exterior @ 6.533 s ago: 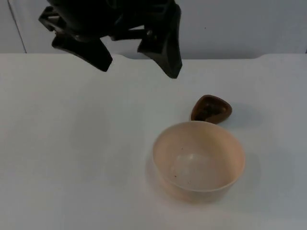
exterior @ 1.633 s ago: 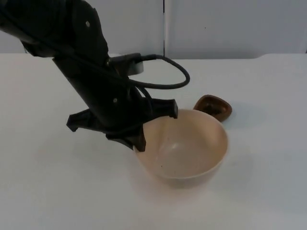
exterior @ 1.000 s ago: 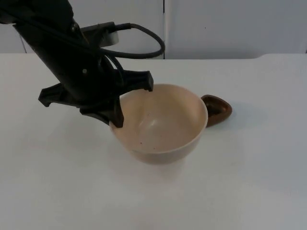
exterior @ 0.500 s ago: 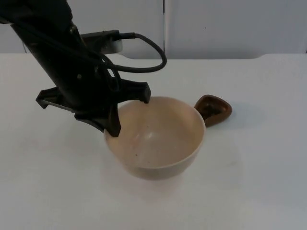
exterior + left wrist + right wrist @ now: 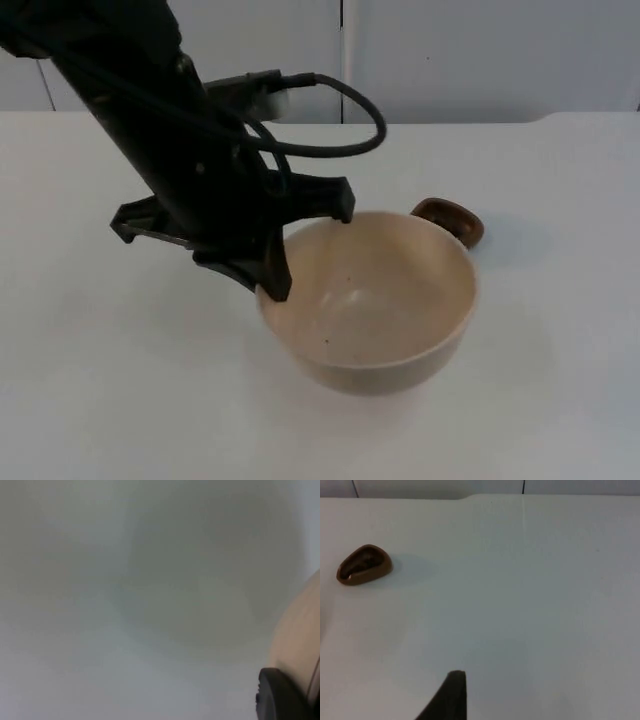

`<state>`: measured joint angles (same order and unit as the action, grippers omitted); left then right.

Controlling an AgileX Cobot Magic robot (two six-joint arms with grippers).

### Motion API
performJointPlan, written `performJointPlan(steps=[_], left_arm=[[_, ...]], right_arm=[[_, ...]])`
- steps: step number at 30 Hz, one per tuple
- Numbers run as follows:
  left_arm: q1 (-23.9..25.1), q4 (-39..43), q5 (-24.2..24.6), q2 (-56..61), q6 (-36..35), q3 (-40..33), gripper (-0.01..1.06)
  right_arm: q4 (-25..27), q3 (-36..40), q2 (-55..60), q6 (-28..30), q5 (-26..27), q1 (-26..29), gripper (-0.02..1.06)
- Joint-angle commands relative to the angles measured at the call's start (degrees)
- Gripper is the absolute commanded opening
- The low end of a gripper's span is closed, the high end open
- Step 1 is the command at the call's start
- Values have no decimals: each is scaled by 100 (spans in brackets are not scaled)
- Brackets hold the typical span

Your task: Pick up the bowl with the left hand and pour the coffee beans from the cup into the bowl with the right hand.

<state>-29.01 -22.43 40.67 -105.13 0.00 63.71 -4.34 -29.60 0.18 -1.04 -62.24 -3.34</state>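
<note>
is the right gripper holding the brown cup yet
No, the brown cup sits alone on the white table, with the right gripper's fingertip well apart from it.

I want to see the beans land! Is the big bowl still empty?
Almost empty: the bowl's pale inside shows only tiny dark specks. The brown cup sits beside it on the table, while the left gripper holds the bowl's rim.
</note>
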Motion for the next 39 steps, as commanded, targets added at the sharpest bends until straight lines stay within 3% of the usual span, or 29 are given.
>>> performJointPlan(steps=[1,19,29,34,39], left_arm=[[-139,-69,-107,58,-48,-6,0],[-178,-71,-142,58,-48,-6,0],[-178,84,-395,58,-107,-6,0],[-178,1153,-351,58,-1294,-6,0],[-178,1318,-335,58,-1435,-6,0]], right_arm=[[16,18,-18,60,50,28,105],[198,-31,-18,60,74,28,105],[663,-861,1409,344,247,28,105],[613,-1629,2740,367,461,28,105],[638,-2320,3808,367,553,28,105]])
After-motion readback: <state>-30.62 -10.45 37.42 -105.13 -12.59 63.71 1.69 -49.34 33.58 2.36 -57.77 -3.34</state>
